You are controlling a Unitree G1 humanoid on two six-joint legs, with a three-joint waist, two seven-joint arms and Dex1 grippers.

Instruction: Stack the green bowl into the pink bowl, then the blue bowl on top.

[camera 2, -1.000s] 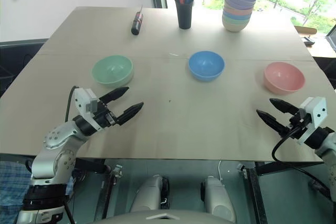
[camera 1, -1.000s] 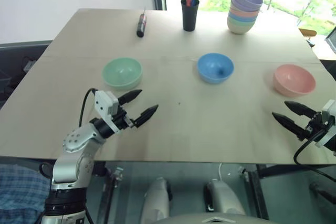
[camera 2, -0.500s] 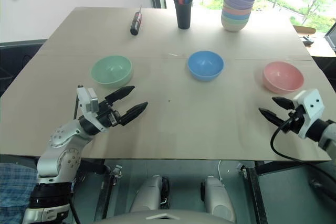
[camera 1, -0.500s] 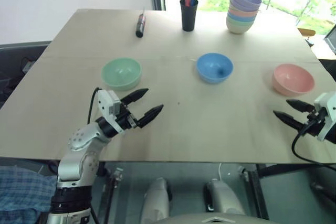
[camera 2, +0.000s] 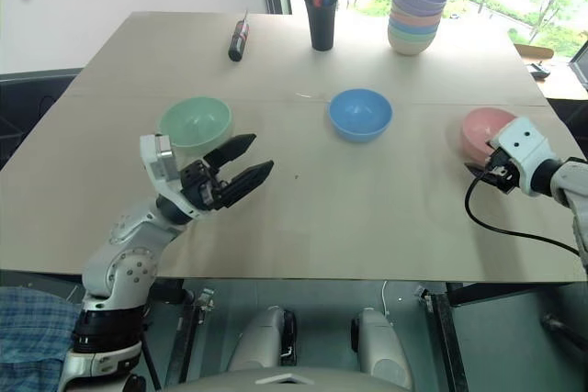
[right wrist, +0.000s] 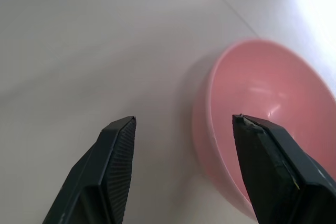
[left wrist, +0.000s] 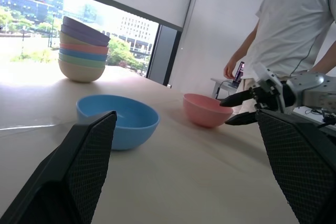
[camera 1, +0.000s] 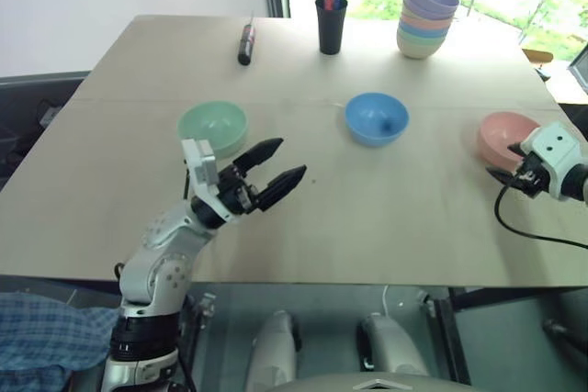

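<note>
We see the pale mint-green round plastic bowl [camera 1: 212,128] sitting upright on the left part of the light wooden table [camera 1: 367,208], with nothing in it; the bright sky-blue round plastic bowl [camera 1: 377,117] stands near the middle of the table, well apart from it, and the salmon-pink round plastic bowl [camera 1: 505,138] stands near the table's right edge, so the three single bowls form a loose row and none is stacked in another. Our left gripper [camera 1: 276,168] hovers just in front of the green bowl, a little toward the table's middle, its two black fingers spread wide with nothing between them and touching no bowl. Our right gripper [right wrist: 181,169] is at the pink bowl's near side; in the right wrist view its fingers stand apart, one over the bare table beside the bowl and the other over the bowl's rim, and we cannot tell whether either touches the plastic. At the far edge of the table stand a tall stack of pastel bowls [camera 1: 427,17], a black cup holding pens [camera 1: 332,21] and a dark screwdriver [camera 1: 246,43] lying flat. In the left wrist view a person in a white shirt [left wrist: 294,19] stands beyond the table
</note>
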